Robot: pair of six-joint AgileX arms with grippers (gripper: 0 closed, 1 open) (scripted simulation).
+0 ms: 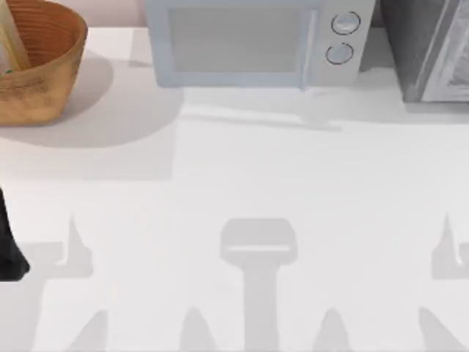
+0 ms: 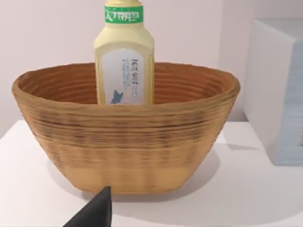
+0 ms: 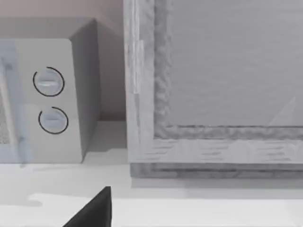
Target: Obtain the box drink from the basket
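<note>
The box drink [image 2: 124, 61] stands upright inside the basket [image 2: 128, 142]; it is pale yellow with a green band at its top and a white label. From above, the basket [image 1: 44, 73] sits at the table's back left corner, with the box drink [image 1: 11, 40] near its middle. A black part of my left gripper [image 2: 94, 212] shows low in the left wrist view, in front of the basket and apart from it. My left arm [image 1: 9, 246] is at the table's left edge, well in front of the basket. A black part of my right gripper [image 3: 94, 210] faces the back right of the table.
A white microwave [image 1: 249, 40] with two round knobs stands at the back middle, to the right of the basket. A grey cabinet [image 1: 432, 48] stands at the back right corner. The white table [image 1: 242, 176] lies open in front of them.
</note>
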